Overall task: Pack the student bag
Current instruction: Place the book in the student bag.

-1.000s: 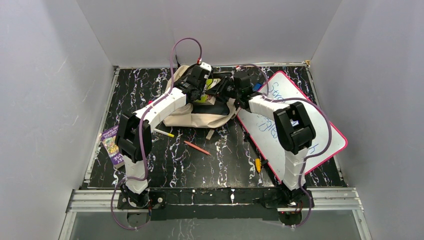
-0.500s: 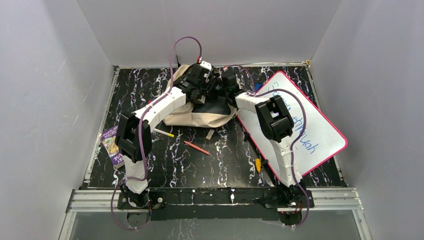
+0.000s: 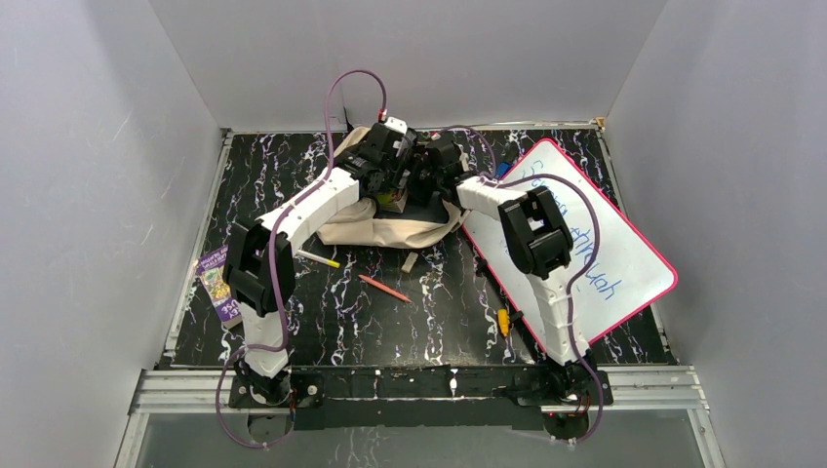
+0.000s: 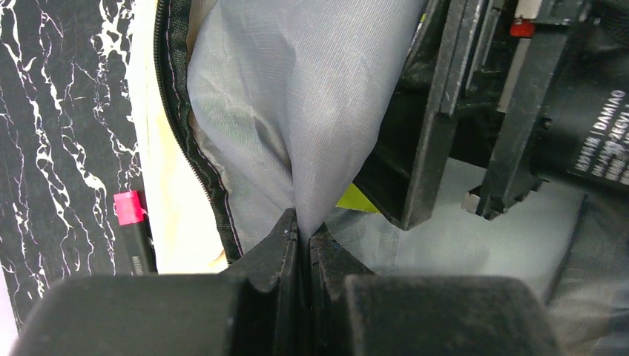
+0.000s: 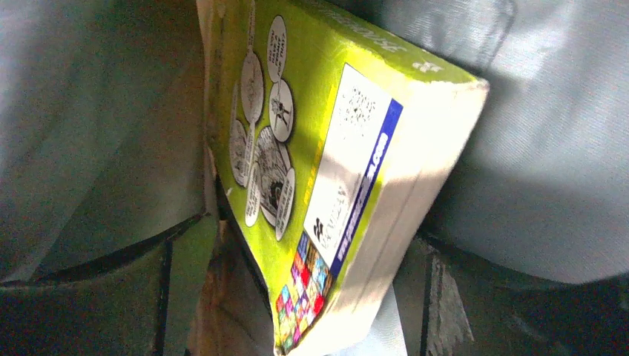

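1. Top external view: I see the student bag (image 3: 390, 232) lying at the upper centre of the frame on the black marbled worktop (image 3: 278, 166), its cream fabric spread toward the lower edge of the bag and its mouth hidden under the two wrists.
2. My left arm (image 3: 312, 210) comes in from the lower left and my right arm (image 3: 531, 234) from the lower right; both end together over the bag's mouth.
3. Right of the bag lies a pink-framed whiteboard (image 3: 634, 273), its near corner just beside the bag.
4. Loose on the worktop below the bag are a white marker with a yellow end (image 3: 320, 259) and a red pencil (image 3: 383, 288), with a purple book (image 3: 216, 283) at the left edge.
5. Left wrist view: the left claw (image 4: 303, 237) is clenched on a fold of the bag's grey lining (image 4: 297, 111), which is pulled up taut from the pinch. The black zipper (image 4: 182, 126) curves along the left of the lining.
6. A pink-capped marker (image 4: 132, 222) lies on the worktop just beside the cream fabric.
7. Right wrist view: a lime-green book (image 5: 319, 148) stands tilted inside the bag, with grey lining on either side.
8. The right claw (image 5: 319, 237) is released: its jaws stand apart with the book's lower end between them, and I see a gap on each side.
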You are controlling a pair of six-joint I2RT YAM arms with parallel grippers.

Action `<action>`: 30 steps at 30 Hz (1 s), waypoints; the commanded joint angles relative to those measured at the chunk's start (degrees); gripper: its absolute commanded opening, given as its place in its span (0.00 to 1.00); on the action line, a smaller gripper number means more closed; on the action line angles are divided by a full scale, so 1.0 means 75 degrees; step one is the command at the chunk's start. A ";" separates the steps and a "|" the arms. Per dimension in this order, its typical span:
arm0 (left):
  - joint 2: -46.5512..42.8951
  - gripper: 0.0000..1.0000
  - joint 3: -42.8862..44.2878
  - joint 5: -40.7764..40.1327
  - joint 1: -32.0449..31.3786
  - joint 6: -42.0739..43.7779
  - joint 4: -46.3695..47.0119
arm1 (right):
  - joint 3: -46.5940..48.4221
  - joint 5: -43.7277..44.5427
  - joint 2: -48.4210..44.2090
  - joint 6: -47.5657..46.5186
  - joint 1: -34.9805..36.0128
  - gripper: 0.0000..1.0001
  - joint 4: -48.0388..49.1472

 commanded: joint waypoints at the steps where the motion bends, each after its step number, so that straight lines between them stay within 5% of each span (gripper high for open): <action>1: -0.0459 0.00 -0.0023 0.0003 0.0088 -0.0230 0.0357 | 0.0286 0.1130 -0.1042 -0.1066 -0.0001 0.92 -0.1068; 8: -0.0573 0.00 -0.0255 0.0265 0.0232 -0.0266 0.0451 | -0.0759 0.2546 -0.2531 -0.1927 0.0004 0.93 -0.1761; 14: -0.0800 0.36 -0.0471 0.0677 0.0262 -0.0355 0.0412 | -0.2158 0.3030 -0.3879 -0.2469 0.0004 0.93 -0.1581; 24: -0.2008 0.62 -0.1240 0.1160 0.0331 -0.0962 0.0032 | -0.2531 0.3212 -0.5319 -0.3160 0.0005 0.99 -0.3153; 30: -0.3902 0.70 -0.2287 0.1346 0.0543 -0.1740 -0.0305 | -0.2597 0.3519 -0.6038 -0.3638 -0.0002 0.99 -0.4794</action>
